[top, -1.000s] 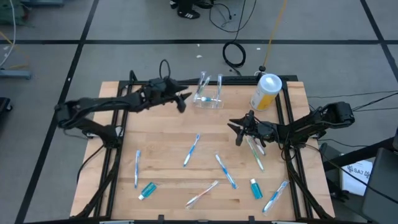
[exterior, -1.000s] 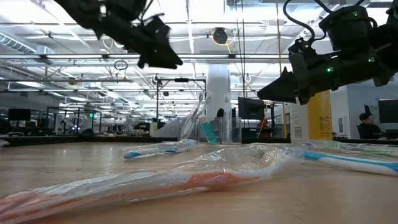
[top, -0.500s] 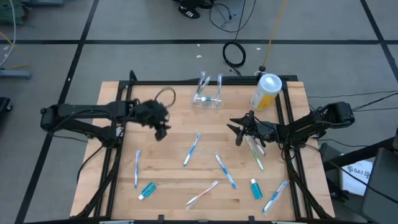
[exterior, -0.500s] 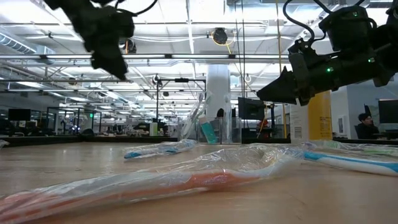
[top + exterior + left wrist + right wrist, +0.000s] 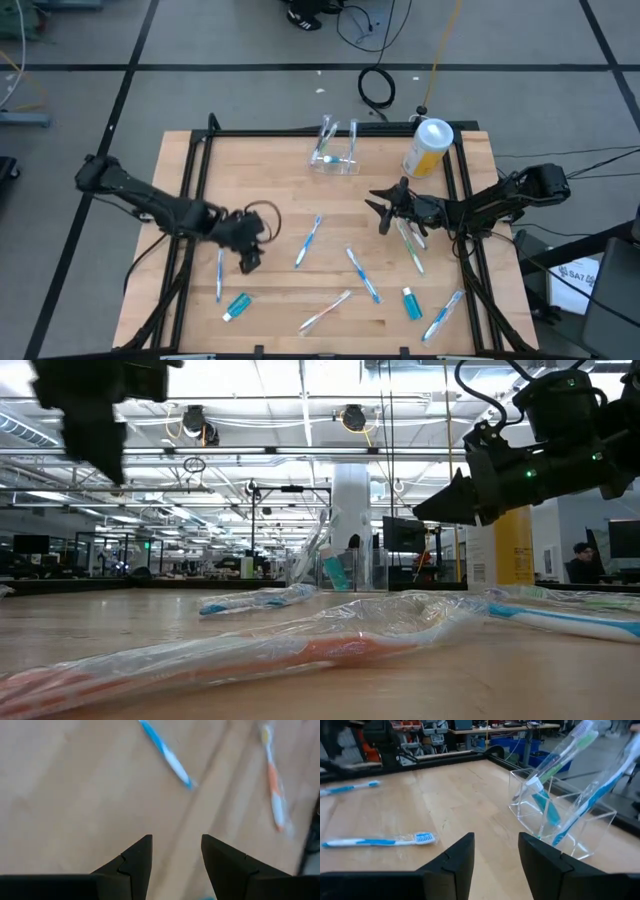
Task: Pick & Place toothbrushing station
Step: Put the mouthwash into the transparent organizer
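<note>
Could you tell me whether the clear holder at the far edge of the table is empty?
No, the clear holder already has wrapped toothbrushes leaning in it, as the right wrist view shows.

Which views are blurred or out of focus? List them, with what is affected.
Left wrist view: the blue toothbrush and orange toothbrush are smeared by motion. Low view: the wrapped toothbrush nearest the lens is soft; the ceiling lights glare. High and right wrist views: fairly sharp, including the clear holder.
</note>
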